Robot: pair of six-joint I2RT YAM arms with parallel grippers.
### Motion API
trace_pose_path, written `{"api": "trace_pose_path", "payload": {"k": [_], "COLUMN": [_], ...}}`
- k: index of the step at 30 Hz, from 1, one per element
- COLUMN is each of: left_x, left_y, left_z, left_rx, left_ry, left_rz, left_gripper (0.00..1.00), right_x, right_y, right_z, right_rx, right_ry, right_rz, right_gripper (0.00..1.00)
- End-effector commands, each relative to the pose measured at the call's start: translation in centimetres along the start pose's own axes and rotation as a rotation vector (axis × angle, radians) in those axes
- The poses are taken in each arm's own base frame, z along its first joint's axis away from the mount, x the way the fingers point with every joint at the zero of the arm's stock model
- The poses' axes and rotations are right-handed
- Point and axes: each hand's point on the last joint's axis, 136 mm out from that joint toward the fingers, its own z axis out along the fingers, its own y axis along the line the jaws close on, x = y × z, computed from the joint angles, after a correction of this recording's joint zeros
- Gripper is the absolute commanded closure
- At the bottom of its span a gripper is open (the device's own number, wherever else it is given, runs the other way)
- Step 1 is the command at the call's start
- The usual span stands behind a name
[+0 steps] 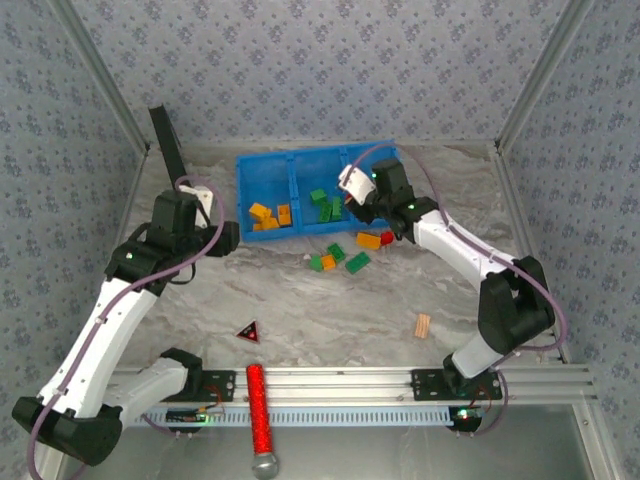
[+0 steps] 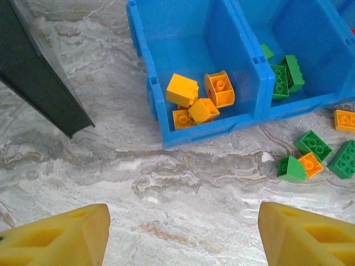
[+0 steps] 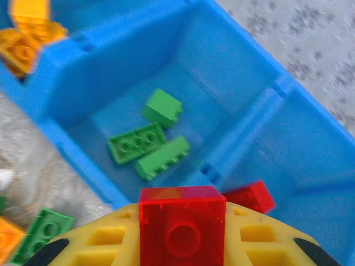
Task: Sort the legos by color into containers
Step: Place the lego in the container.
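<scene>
Red lego [image 3: 182, 224] in R hand [image 1: 357, 187], over bin [image 3: 244, 130] divider.

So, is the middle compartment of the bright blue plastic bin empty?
Not empty: three green studded plastic bricks lie on the compartment floor.

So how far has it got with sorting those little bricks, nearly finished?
Roughly past halfway. Done: orange bricks lie in the left compartment of the blue bin, green bricks in the middle, one red brick in the right. In hand: the right end effector holds a second red brick above the bin. Left: several loose bricks on the table; the left end effector is open, empty.
</scene>
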Motion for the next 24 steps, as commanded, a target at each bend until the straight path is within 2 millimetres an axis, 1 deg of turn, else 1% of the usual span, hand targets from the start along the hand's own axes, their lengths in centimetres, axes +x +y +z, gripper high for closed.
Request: {"api": "trace_pose_path", "payload": {"k": [1,4,8,12,16,21,24], "left_x": [0.6,0.7,0.6,1.0,2.1,3.8,4.5], "left_y": [0.0,-0.7,-2.0,-3.0,-4.5,-7.1,-9.4], "left_z": [-0.5,-0.3,0.1,0.6,1.6,3.4,4.4], "left_rx": [0.012,0.048,0.100,0.114,0.133,0.180,0.243], "left_ry": [0.015,0.033,0.066,0.088,0.131,0.184,0.192], "left_rz": [-0.025,-0.039,-0.046,-0.025,0.002,0.025,0.040], "left_gripper": [0.29,0.28,0.28,0.27,0.27,0.27,0.27], "right_x": [0.2,1.5,3.4,5.0,6.4,7.4,7.8], "right_y": [-3.5,-5.4,-6.7,-7.1,-7.5,-7.7,-7.5], "right_z": [0.4,1.6,3.6,5.4,7.3,8.8,9.3], "right_rx": [0.087,0.120,0.140,0.128,0.126,0.118,0.109], "right_ry": [0.035,0.084,0.168,0.216,0.253,0.279,0.292], "right_rz": [0.132,0.224,0.312,0.393,0.448,0.500,0.508], "right_gripper": [0.80,0.80,0.79,0.79,0.79,0.78,0.75]}}
